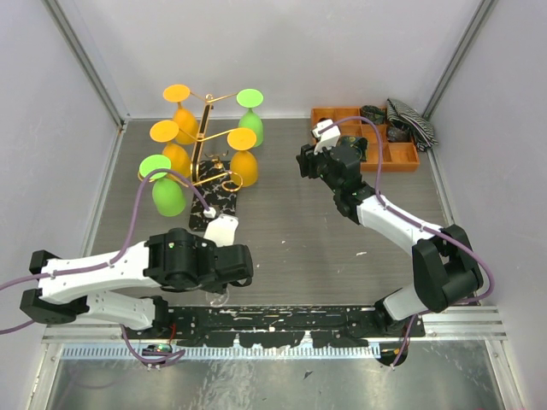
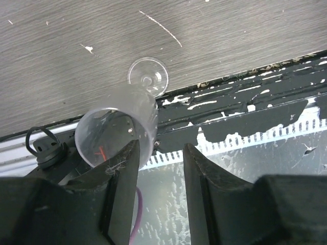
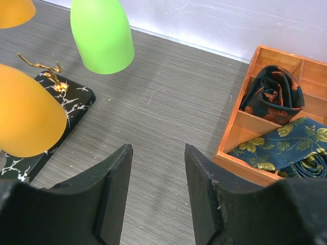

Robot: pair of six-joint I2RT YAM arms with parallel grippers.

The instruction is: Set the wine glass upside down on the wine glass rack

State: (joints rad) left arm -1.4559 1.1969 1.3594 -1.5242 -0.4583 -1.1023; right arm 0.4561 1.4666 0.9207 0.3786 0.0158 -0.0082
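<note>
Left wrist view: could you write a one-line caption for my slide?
Clear wine glass near the table's edge, seen down into its bowl, its rim beside one of the left gripper's parted fingers.

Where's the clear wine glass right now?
In the left wrist view, the clear wine glass is at the near table edge, just beside the left gripper.

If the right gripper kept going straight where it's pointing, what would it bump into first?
Probably the bare table, in the gap between the wine glass rack and the wooden tray. Nothing sits ahead of the right gripper before that spot, though depth is hard to judge.
</note>
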